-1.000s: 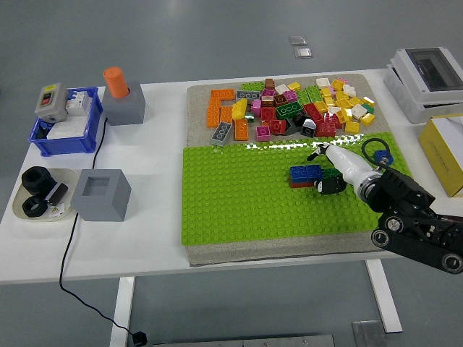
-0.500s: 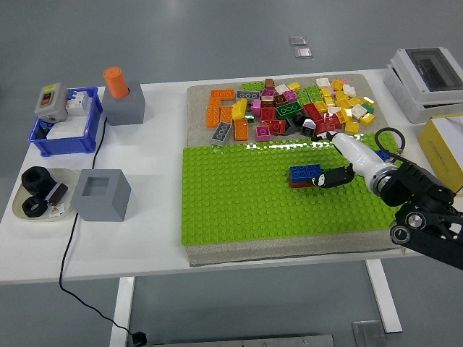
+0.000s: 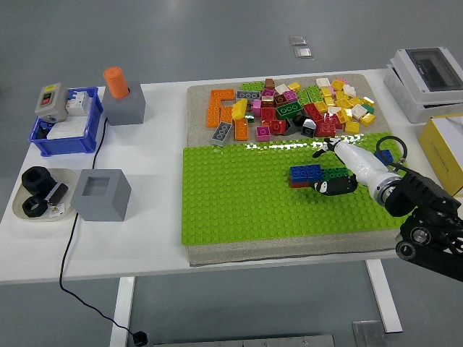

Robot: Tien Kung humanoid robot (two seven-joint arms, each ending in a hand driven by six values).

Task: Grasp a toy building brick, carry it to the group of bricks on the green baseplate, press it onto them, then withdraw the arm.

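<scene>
On the green baseplate (image 3: 239, 202), right of centre, sits the group of bricks (image 3: 307, 175), blue over red with a green brick (image 3: 335, 173) at its right end; the right hand (image 3: 338, 177) hovers over that green brick, fingers spread open; loose bricks (image 3: 289, 108) lie heaped beyond.

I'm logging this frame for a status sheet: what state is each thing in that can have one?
right hand: fingers spread open above the brick group, grip unclear
brick group: seated on the green baseplate
loose bricks: heaped on the mat behind the baseplate
orange cylinder: upright in its grey block
grey box: square recess unfilled
black nuts: lying in the dish
</scene>
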